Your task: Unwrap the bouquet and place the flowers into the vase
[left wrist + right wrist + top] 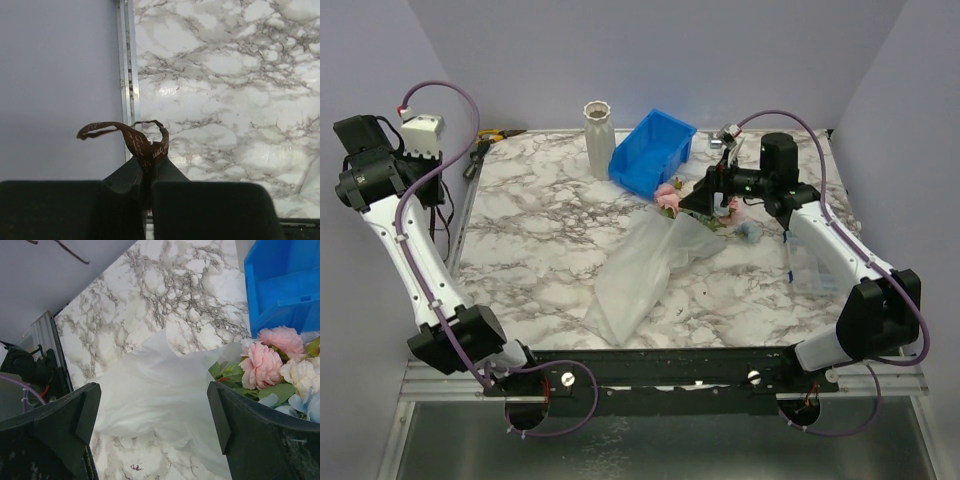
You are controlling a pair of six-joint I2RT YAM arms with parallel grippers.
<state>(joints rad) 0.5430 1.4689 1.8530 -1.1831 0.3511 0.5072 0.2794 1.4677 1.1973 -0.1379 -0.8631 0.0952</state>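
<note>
- Two arms share this job unevenly. The left gripper (147, 167) hangs out past the left edge of the marble table (540, 220), its jaws clenched on a curl of brown ribbon (135, 140), well apart from everything else.
- Farther right, at the far edge, the vase (598, 138) stands upright, just left of a blue bin (655, 150).
- Mid-table, the bouquet (665, 245) lies flat. Its long axis runs from near-left to far-right: the wrapping paper (640, 270) trails toward the near-left, and the flowers (670, 197) poke out at the far-right end, just beside the bin.
- Over that flower end, the right gripper (705, 200) hovers with its jaws released wide, grasping nothing. From its wrist, paper fills the gap between the fingers and the blooms sit off by the right-hand finger.
- By my reckoning the right arm is much the nearer. The flowers lie to the right of its jaws, so it needs to shift that way to close across the stems, not the loose paper.
</note>
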